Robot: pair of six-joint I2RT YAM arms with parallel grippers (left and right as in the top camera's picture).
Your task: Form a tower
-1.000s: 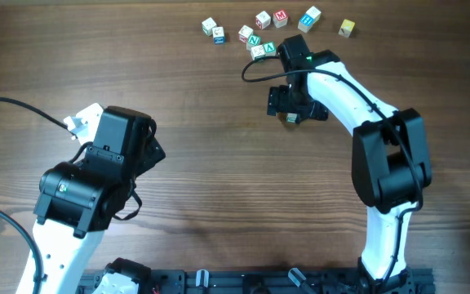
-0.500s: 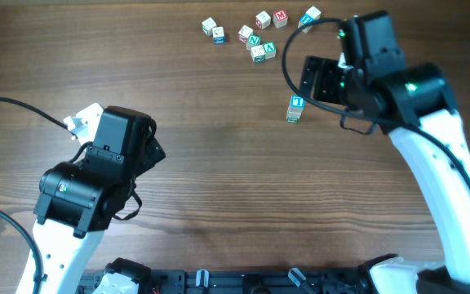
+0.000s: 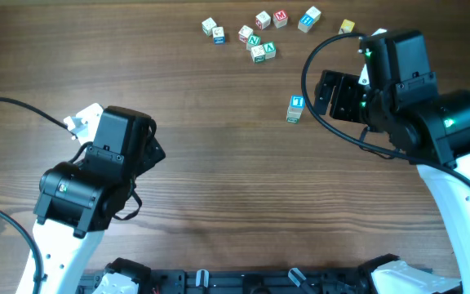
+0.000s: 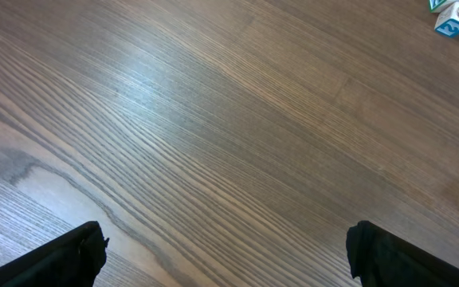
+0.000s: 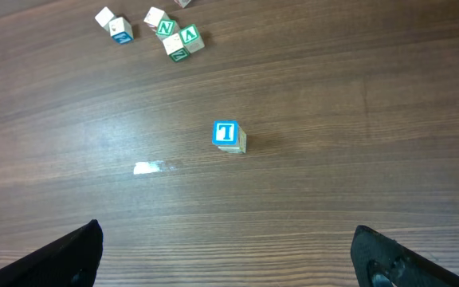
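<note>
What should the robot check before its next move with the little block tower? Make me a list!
1. Tower standing, two cubes high: ok.
2. Top cube, the blue T, sitting square on the one under it: cannot tell.
3. Right gripper open and apart from the tower: ok.
4. Left gripper open and holding nothing: ok.
5. Loose cubes apart from the tower: ok.
</note>
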